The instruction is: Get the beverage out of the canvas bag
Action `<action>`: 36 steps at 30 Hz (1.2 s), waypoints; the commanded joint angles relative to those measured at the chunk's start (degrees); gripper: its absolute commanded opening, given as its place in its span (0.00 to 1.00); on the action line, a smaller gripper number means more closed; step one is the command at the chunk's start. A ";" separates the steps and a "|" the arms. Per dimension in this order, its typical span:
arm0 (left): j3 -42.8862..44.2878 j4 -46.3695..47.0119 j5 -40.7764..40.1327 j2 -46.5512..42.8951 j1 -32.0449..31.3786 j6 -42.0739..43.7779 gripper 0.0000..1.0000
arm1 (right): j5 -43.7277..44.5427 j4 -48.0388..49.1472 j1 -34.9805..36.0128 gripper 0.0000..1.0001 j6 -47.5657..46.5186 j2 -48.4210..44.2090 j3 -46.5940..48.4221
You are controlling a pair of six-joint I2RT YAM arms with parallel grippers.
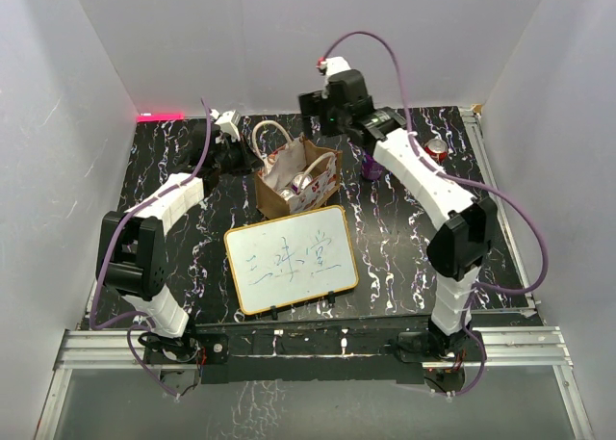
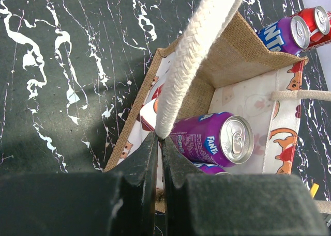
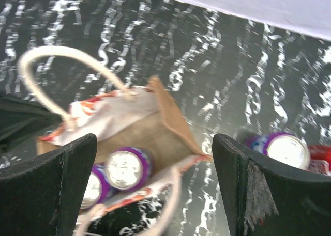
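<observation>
The canvas bag [image 1: 289,192] stands open at mid-table, behind the whiteboard. Two purple Fanta cans lie inside it; they are side by side, neither on top of the other. Both show in the right wrist view [image 3: 124,169]. My left gripper [image 2: 160,138] is shut on one cream handle [image 2: 196,55] at the bag's left side [image 1: 231,143]. My right gripper [image 3: 155,143] is open and empty, hovering above the bag's far right corner [image 1: 322,108]; the bag [image 3: 150,127] lies below, between its fingers.
A purple can [image 1: 372,163] and a red can [image 1: 438,149] stand on the table right of the bag; both also show in the left wrist view [image 2: 282,32]. A wood-framed whiteboard [image 1: 291,259] lies in front of the bag. White walls enclose the table.
</observation>
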 commanded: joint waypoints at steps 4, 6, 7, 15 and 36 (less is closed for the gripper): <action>-0.01 -5.03 0.91 -0.96 -0.86 1.11 0.00 | 0.69 -5.62 4.90 0.87 -1.97 10.15 12.42; -0.01 -5.03 0.83 -0.97 -0.87 1.18 0.00 | 1.32 -7.54 5.60 0.84 -2.06 12.02 13.50; -0.01 -5.07 0.79 -0.93 -0.86 1.20 0.00 | 1.74 -8.08 5.89 0.84 -2.22 12.61 13.59; 0.28 -5.19 1.13 -0.73 -0.85 1.03 0.00 | 0.95 -9.37 7.07 0.82 -2.23 14.43 10.11; 0.70 -5.49 1.30 -0.11 -0.92 1.02 0.00 | 5.49 -14.39 10.06 0.84 -2.29 20.76 9.03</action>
